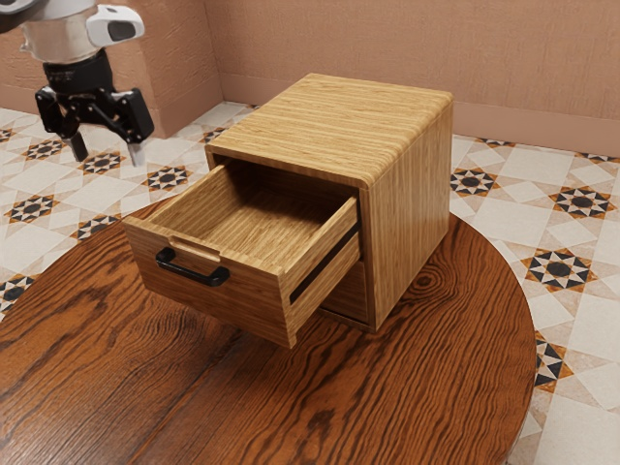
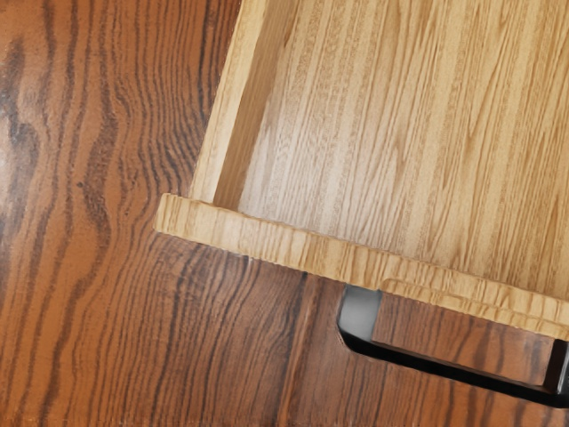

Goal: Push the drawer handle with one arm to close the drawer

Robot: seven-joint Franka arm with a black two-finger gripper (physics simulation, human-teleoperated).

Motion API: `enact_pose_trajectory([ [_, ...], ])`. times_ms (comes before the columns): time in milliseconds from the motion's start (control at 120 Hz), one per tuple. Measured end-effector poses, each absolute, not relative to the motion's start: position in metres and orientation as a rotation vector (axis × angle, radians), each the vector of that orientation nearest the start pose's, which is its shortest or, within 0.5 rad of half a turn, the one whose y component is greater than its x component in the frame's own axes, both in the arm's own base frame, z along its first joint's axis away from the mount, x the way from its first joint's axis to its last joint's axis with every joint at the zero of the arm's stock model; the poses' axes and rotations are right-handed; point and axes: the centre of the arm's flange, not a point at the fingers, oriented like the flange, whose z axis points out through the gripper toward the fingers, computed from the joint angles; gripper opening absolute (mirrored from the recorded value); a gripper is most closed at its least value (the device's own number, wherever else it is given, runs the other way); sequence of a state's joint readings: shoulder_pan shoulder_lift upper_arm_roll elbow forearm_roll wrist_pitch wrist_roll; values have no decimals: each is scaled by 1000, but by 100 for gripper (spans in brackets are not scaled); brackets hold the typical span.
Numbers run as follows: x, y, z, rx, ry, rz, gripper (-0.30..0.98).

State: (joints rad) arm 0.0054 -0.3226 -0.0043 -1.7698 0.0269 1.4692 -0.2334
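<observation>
The round table of reddish-brown, dark-grained wood [image 1: 87,378] stands beneath the boxy cabinet of light striped wood with rounded top edges [image 1: 417,184]. The matching light wooden drawer, open-topped and rectangular [image 1: 174,286], juts well out of the cabinet's front, open. The black two-finger gripper [image 1: 108,150] hangs in the air off the cabinet, toward the exterior view's left, its fingers apart with nothing between them. The black bar-shaped handle [image 1: 192,274] sits on the drawer's front panel, facing away from the cabinet.
</observation>
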Motion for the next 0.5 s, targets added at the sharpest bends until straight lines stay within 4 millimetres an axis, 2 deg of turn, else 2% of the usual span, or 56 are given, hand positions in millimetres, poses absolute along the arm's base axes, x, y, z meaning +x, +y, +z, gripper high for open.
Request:
enact_pose_trajectory([
  [117,430,3,686,-3067,-513,-28,69],
  [167,424,1,675,-3054,-559,16,69],
  [233,419,-14,651,-3034,-575,97,68],
  [267,416,-21,641,-3021,-586,129,63],
  [342,408,-27,632,-2999,-623,161,41],
  [375,405,-34,621,-2991,-610,188,32],
  [500,389,-44,561,-2971,-562,261,10],
])
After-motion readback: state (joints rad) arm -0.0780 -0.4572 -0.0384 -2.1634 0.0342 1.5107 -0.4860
